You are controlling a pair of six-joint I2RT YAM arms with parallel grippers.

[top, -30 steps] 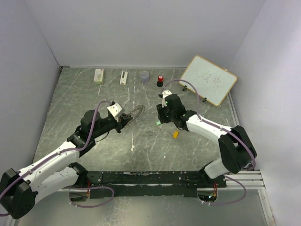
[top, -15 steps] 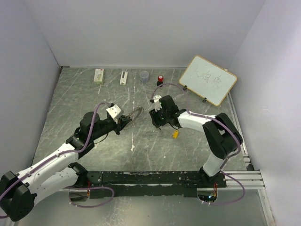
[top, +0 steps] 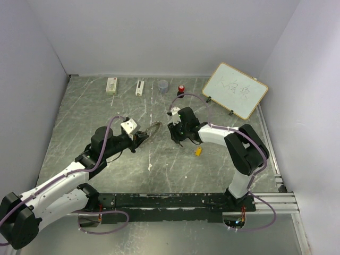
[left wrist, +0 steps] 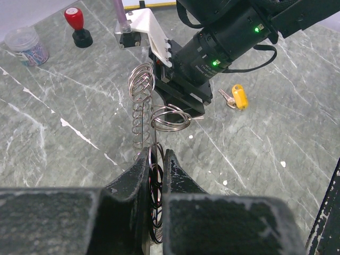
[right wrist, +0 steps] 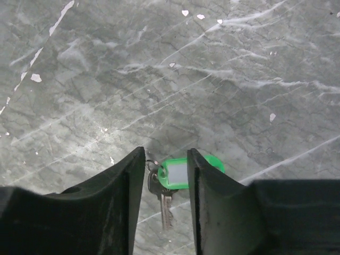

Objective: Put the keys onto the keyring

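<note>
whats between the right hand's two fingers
The bright green plastic-tagged key sits in the gap between the right hand's fingers, with its tag partly hidden behind one finger. The right wrist view shows this.

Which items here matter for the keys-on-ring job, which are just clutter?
Job: large thin metal keyring; green-tagged key; yellow-tagged key.
Clutter: red-topped black stamp; small clear cup; wood-framed whiteboard; white box.

The white left arm (top: 56, 186) and right arm (top: 217, 135) have black joints, lilac cables (top: 108, 137), seemingly 2 green lights (left wrist: 214, 62).
</note>
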